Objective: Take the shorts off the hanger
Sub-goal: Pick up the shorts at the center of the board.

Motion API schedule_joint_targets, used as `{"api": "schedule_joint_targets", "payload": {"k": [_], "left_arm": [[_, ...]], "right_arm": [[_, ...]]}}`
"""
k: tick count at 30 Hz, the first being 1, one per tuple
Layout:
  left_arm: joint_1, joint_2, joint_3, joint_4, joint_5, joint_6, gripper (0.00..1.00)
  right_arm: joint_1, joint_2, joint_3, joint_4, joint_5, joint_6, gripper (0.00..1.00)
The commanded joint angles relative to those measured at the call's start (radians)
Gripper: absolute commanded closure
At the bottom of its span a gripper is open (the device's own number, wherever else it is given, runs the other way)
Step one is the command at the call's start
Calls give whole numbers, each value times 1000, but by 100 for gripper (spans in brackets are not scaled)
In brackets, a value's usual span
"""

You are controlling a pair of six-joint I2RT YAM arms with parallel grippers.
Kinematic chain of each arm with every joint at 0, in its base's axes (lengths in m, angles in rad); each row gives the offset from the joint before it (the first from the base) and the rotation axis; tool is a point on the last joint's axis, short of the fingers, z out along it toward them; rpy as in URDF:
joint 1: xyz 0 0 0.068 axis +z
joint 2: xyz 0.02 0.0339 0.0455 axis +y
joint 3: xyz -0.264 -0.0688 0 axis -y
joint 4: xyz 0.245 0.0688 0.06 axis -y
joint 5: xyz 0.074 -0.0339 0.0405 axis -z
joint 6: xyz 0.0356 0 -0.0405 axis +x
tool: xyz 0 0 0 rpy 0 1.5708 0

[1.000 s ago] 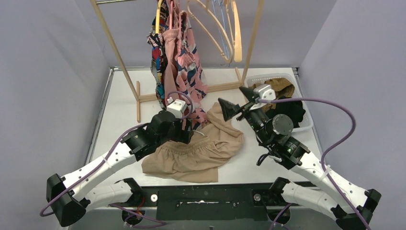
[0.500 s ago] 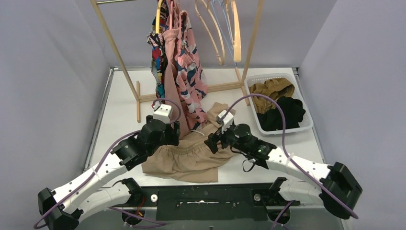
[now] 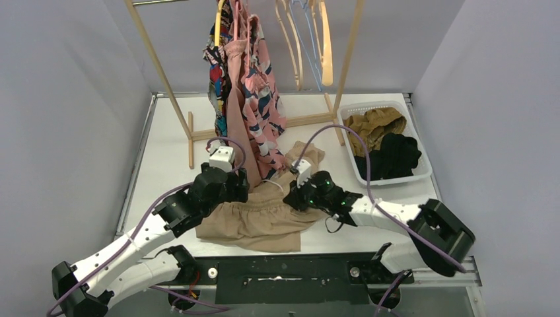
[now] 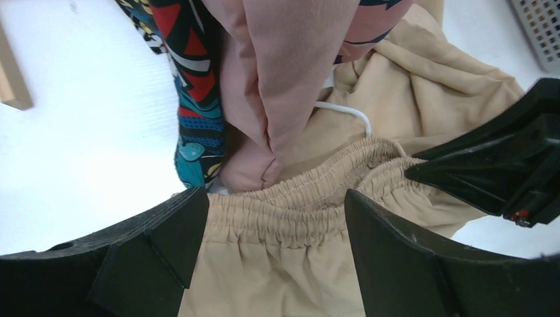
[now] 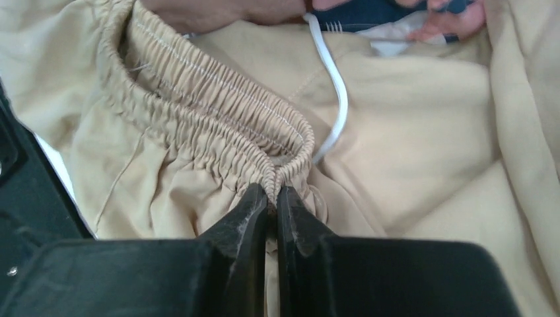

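While the right pincer (image 5: 271, 201) is clenching a fold of gathered elastic waistband, the soft beige fabric shorts (image 5: 409, 165) are lying crumpled beneath it on the white tabletop (image 3: 165, 158). The left pincer (image 4: 264, 251) is hovering released just beside it, its jaws straddling the same waistband. A white hanger hook is curving across the beige cloth.

Just behind both pincers, pink floral-print shorts (image 3: 261, 99), plain dusty pink shorts (image 3: 234, 132) and multicolour comic-print shorts (image 3: 216, 76) are hanging from the light wooden rack (image 3: 158, 72), their lower ends touching the beige pair.

Near the tabletop's right edge, a white slotted plastic basket (image 3: 380, 104) is holding mustard-brown shorts (image 3: 373, 122) and black shorts (image 3: 396, 155). Pale lavender walls (image 3: 66, 132) are closing in both sides, and bare surface is showing left of the rack.
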Motion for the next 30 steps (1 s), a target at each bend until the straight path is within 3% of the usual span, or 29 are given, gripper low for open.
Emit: {"api": "schedule_joint_targets", "payload": {"k": [1,6,12,13,14,15,16,20,22,27,30], "left_arm": [[9,5,-4,88,78,-94,25],[12,0,-65,134,123,-213,25],[22,-35,-173,183,129,-341,26],[23,-40,-183,184,133,-361,27],[24,-43,-192,185,134,-372,28],[24,-47,-200,183,134,-379,29],[25,-49,-209,180,130,-386,29],[26,-40,-256,200,133,-411,33],[26,-28,-273,219,159,-415,39],[29,-10,-298,241,197,-436,50],[29,-25,-305,244,201,-440,51]], "right_arm": [[-15,-202,-123,107,48,45,100],[-20,-522,-283,-17,117,108,100],[-27,-837,-309,-282,293,203,97],[-27,-866,-295,-340,335,224,90],[-29,-890,-283,-391,354,231,72],[-29,-905,-272,-406,358,234,62],[-29,-912,-264,-406,345,231,57],[-29,-794,-138,-436,229,221,26],[-30,-684,-70,-432,169,196,16],[-32,-307,122,-437,38,53,8],[-32,-116,214,-434,-22,-14,5]]}}
